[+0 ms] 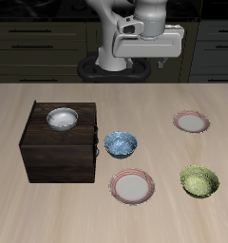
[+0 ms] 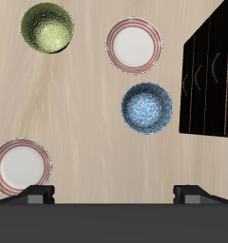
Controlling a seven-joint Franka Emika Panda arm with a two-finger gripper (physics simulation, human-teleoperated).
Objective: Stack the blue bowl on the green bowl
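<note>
Two-finger gripper (image 2: 114, 194) high above table, fingers spread, holding nothing. Blue-and-white mottled bowl (image 1: 121, 143) just beside dark wooden cabinet (image 1: 61, 144). Olive-green speckled bowl (image 1: 199, 180) near front edge, bare wood between them.

The table (image 1: 49, 90) looks like pale smooth wood. The box (image 1: 59, 152) is dark wood. Both bowls, blue (image 1: 121, 143) and green (image 1: 199, 179), look shiny and speckled.

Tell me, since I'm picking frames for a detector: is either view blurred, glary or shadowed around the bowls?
Exterior view: sharp but coarse, lighting even, only a faint soft shadow under the blue bowl and green bowl, no glare. Wrist view: both bowls crisp, the dark cabinet showing its seams and handles, and the end effector blocks one edge of the picture.
</note>
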